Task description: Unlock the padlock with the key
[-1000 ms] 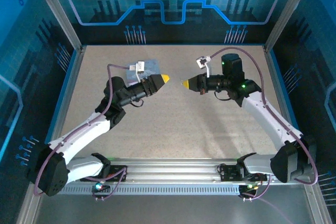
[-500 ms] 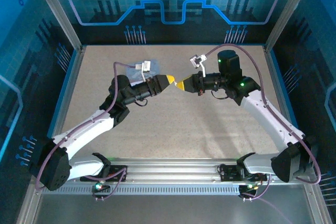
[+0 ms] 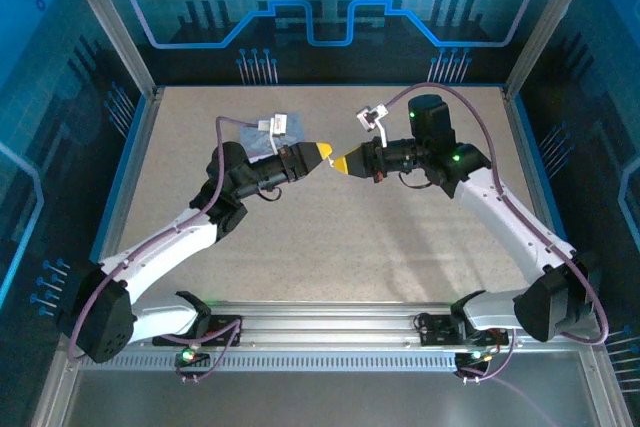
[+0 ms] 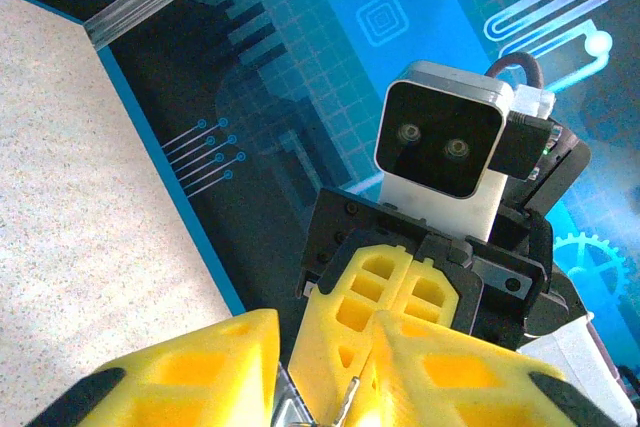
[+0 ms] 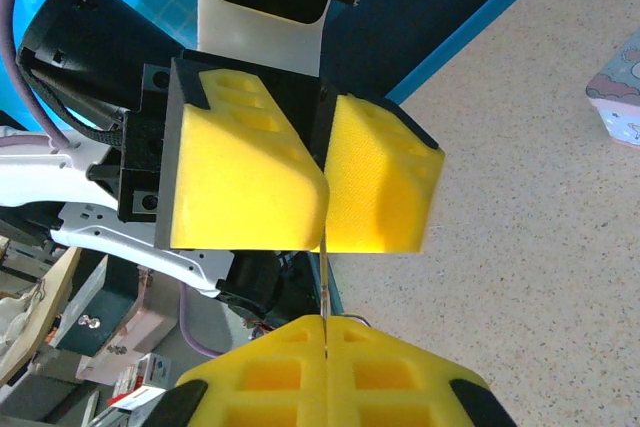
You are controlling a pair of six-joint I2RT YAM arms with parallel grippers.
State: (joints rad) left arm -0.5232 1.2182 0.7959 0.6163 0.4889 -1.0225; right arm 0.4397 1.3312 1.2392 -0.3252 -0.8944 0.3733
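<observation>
Both jaws tip-to-tip over table [image 3: 330, 237] centre, key [image 5: 324, 282] between; edges far.

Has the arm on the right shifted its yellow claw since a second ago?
Yes. The right gripper slid left, away from the table's right edge, nearly meeting the left gripper.

Tin [image 5: 620, 97] cropped at edge; key [image 5: 324, 282] a sliver

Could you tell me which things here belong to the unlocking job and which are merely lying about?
For the job:
- key, pinched in the right end effector
- left end effector, its fingers either side of the key's far end

Lying about:
- pale tin, resting on the table
</observation>
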